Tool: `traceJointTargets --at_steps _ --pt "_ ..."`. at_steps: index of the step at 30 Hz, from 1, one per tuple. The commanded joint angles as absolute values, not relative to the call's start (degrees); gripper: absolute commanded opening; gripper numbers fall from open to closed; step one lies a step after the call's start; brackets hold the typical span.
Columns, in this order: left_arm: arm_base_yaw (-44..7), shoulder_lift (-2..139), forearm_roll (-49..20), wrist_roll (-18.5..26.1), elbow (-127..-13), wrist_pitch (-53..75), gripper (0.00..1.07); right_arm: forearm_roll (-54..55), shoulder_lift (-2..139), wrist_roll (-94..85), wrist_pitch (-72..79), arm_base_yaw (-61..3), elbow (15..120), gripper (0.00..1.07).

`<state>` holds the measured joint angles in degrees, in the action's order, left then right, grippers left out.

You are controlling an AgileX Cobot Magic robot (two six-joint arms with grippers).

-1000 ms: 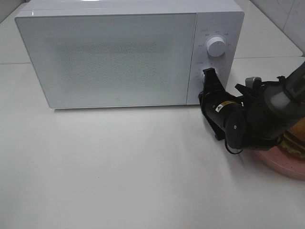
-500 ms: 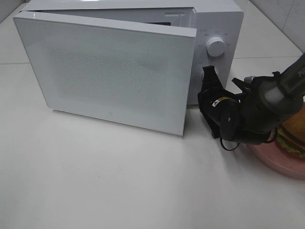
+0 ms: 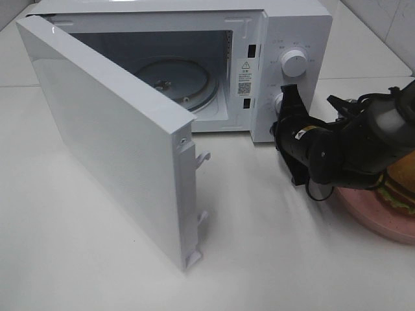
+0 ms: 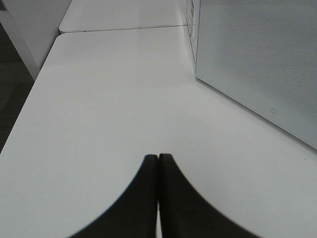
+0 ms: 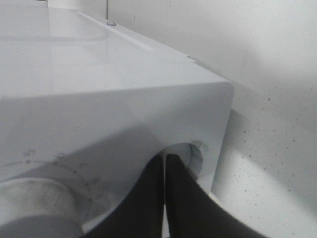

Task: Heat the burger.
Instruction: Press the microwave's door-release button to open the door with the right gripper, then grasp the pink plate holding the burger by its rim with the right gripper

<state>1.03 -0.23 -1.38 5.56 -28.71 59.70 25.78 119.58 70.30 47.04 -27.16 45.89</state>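
White microwave (image 3: 305, 29) sits at 12 o'clock on the table (image 3: 272, 259). Its door (image 3: 110, 149) stands wide open, free edge out toward 7 o'clock. Inside u can see the round glass turntable (image 3: 175, 81), w/ nothing on it.

The right gripper (image 3: 287, 98) is at approx 3 o'clock. Its tips are up against the front panel by the lower button (image 3: 278, 103), just under the big knob (image 3: 293, 63). Its two fingers are pressed together w/ nothing between them. The right wrist view shows the same, right beside that button. The left gripper (image 4: 158, 158) also has its fingers together & holds nothing. It is over bare table near the door's outside face.

The burger (image 3: 401, 188) is not in the microwave yet. It sits on the pink plate (image 3: 369, 217) at approx 4 o'clock, at the edge of the high view, partly hidden behind the right arm.

Step, I think: the opening part looks done & putting the burger in comes nxt. That calls for the right gripper to back off the panel, spread its fingers & turn to 4 o'clock. It would take the plate by its rim, or the burger itself; can't say which. Then carry it level toward 11 o'clock, through the opening & onto the turntable. Watch out: the opening's frame is close to that path, & a tipped plate could drop the bun.
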Motion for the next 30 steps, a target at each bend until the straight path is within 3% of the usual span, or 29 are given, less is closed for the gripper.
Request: traceJointTargets --at_steps 1,14,30 --pt "1.20 -1.49 -1.60 5.50 -28.65 59.53 0.00 21.08 116.60 70.82 50.48 -27.33 45.09 0.04" --pt "1.20 -1.49 -1.60 5.50 -28.65 59.53 0.00 11.40 107.77 66.86 37.99 -27.33 36.55 0.14" --pt "1.20 -1.49 -1.60 5.50 -28.65 59.53 0.00 -11.75 102.73 35.01 33.06 -27.33 35.81 0.35"
